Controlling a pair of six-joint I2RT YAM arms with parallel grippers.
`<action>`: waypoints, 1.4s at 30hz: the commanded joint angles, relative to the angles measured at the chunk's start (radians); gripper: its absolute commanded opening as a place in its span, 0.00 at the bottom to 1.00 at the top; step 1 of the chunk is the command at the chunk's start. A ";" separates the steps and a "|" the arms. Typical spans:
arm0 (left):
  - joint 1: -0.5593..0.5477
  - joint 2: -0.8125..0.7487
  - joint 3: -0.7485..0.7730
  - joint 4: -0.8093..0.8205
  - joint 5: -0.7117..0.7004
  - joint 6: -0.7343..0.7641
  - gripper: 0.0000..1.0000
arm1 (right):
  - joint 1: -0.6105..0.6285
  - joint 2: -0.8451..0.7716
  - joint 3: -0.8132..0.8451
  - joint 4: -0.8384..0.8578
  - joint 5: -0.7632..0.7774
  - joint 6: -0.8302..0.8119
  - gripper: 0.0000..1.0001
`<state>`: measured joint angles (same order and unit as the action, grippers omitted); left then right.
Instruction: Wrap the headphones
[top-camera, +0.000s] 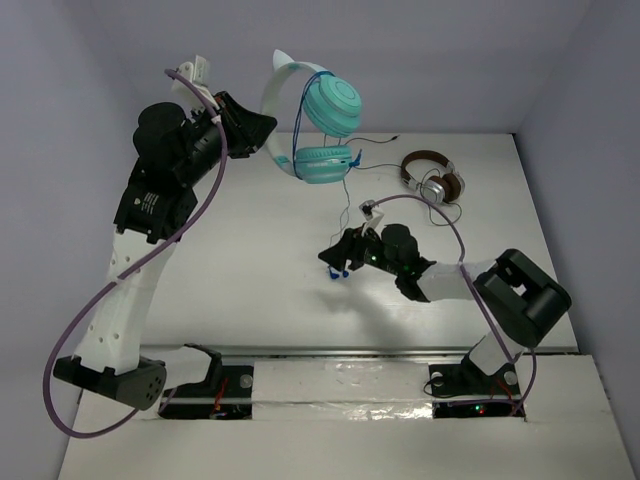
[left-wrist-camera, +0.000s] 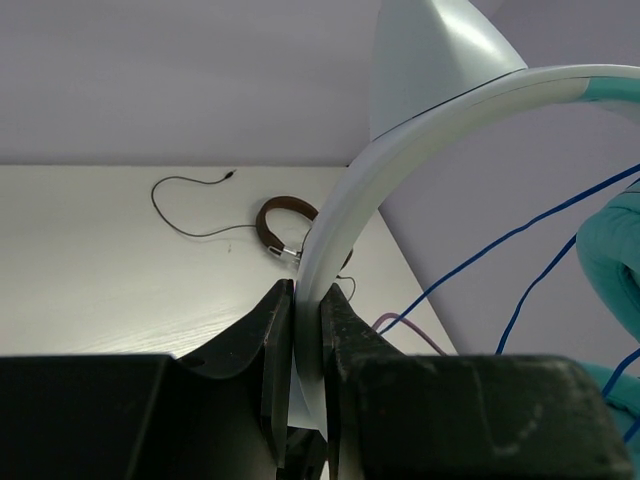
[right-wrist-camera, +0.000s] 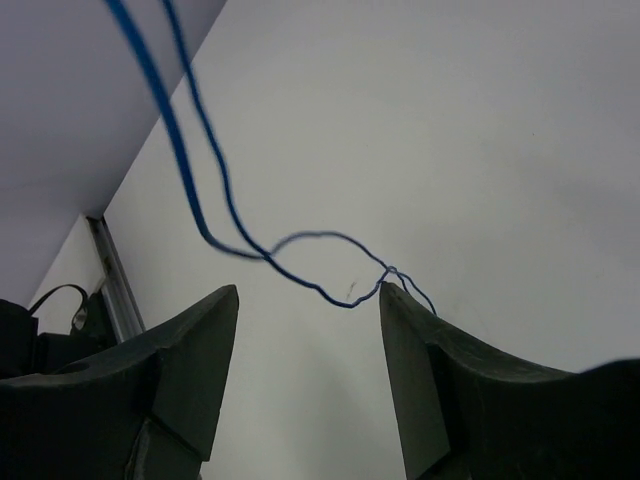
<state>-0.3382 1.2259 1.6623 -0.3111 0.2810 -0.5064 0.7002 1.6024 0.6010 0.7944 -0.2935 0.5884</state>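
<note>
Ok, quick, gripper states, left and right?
Left gripper: closed on the white headband of the teal over-ear headphones.
Right gripper: open; thin blue cable runs past its fingertips, ungripped.

Your right gripper (right-wrist-camera: 308, 290) gapes wide above the table (right-wrist-camera: 480, 150). Blue cable (right-wrist-camera: 265, 254) sags across the gap, maybe touching one tip.

We see the headphones (top-camera: 332, 105) above the table's (top-camera: 250, 280) far edge, the smaller headphones (top-camera: 432, 178) lying right of them near the far right corner, the cable (top-camera: 347, 200) hanging toward mid-table
</note>
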 joint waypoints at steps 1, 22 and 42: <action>0.004 -0.005 0.037 0.106 0.012 -0.041 0.00 | 0.012 0.024 0.054 0.075 0.011 -0.036 0.65; 0.004 0.011 0.097 0.079 0.007 -0.041 0.00 | 0.039 0.243 0.134 0.146 0.068 -0.036 0.54; 0.004 0.012 0.086 0.076 0.015 -0.040 0.00 | 0.048 0.340 0.180 0.131 0.168 -0.070 0.59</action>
<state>-0.3382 1.2499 1.7023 -0.3267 0.2848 -0.5106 0.7345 1.9270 0.7437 0.8898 -0.1482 0.5415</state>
